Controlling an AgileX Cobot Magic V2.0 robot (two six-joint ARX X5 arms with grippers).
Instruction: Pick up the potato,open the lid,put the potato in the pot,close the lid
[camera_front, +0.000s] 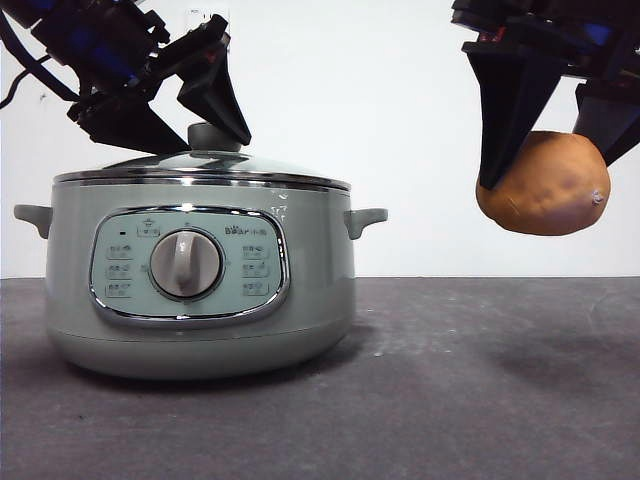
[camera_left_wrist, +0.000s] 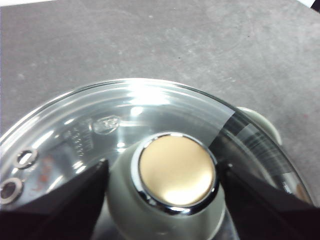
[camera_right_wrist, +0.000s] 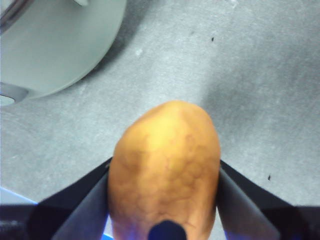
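Note:
The pale green pot (camera_front: 200, 330) stands at the left with the glass lid (camera_front: 150, 166) seated on it. My left gripper (camera_front: 215, 142) comes down from the upper left, and its jaws are closing on the lid's knob (camera_left_wrist: 176, 170). The left wrist view shows the lid's glass (camera_left_wrist: 125, 110) under them. My right gripper (camera_front: 550, 165) is shut on the orange-brown potato (camera_front: 545, 185) and holds it in the air to the right of the pot, well above the table. In the right wrist view the potato (camera_right_wrist: 165, 160) sits between the jaws, with the pot's wall (camera_right_wrist: 55, 45) off to one side.
The dark grey table (camera_front: 450, 400) stretches bare to the right of the pot, under the potato. The pot's side handles (camera_front: 365, 218) stick out on both sides. A white wall stands behind.

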